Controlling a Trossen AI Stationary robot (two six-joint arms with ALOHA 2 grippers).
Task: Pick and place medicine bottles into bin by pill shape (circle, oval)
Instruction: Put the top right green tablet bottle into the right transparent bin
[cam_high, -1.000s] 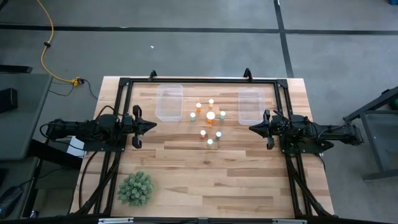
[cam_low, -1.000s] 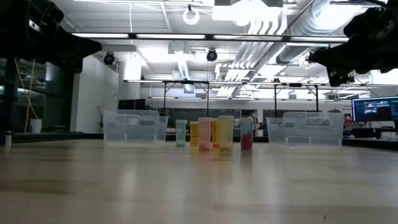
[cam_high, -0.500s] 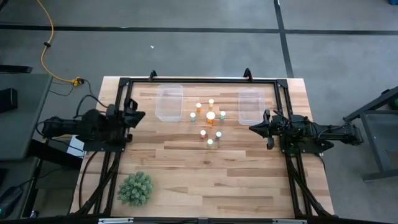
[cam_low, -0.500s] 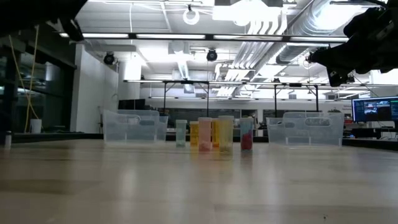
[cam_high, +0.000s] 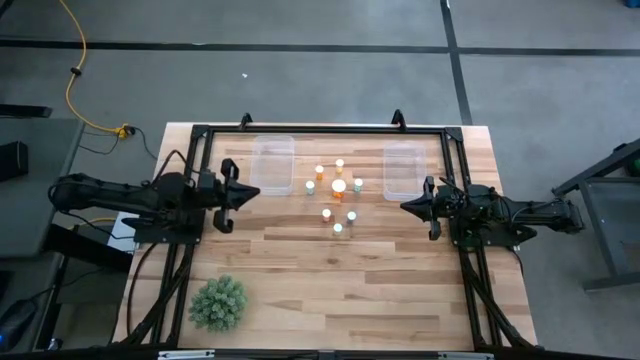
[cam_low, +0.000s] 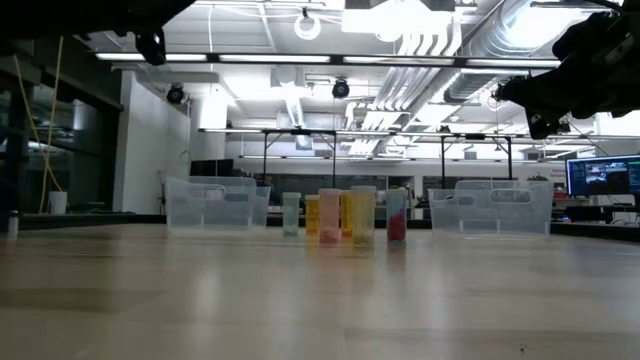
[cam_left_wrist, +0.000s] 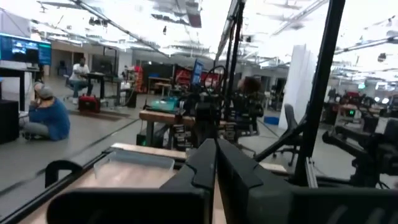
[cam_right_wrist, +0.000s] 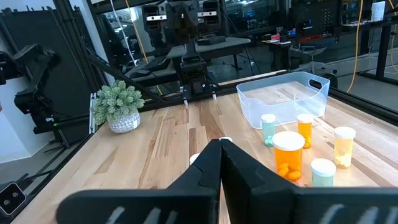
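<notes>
The left gripper (cam_high: 252, 192) hangs above the table's left part with its fingers pressed together and nothing between them; its tip points toward the left clear bin (cam_high: 272, 164), just short of that bin's near corner. From table height only a dark fragment of this arm shows at the upper left, so its height over the wood cannot be judged there. The right gripper (cam_high: 406, 206) is likewise closed and empty, poised near the lower end of the right clear bin (cam_high: 401, 169), apart from it. Between the two bins stand the medicine bottles (cam_high: 338, 193), a loose cluster on the wooden table (cam_high: 330, 280); the larger orange bottle (cam_high: 339, 187) sits in the middle with the smaller ones ringed around it, all upright and none touched by either gripper. In the right wrist view the closed fingers hide one white cap almost wholly, and the pill shapes inside the large orange bottle can be made out. In the low view the bottles overlap one another, so their count cannot be read there. Bare wood lies open between each gripper and the cluster, and the whole near half of the table is free save for a green spiky plant (cam_high: 218, 302) at the near left corner. Both bins lie against the far frame rail (cam_high: 320, 129).
</notes>
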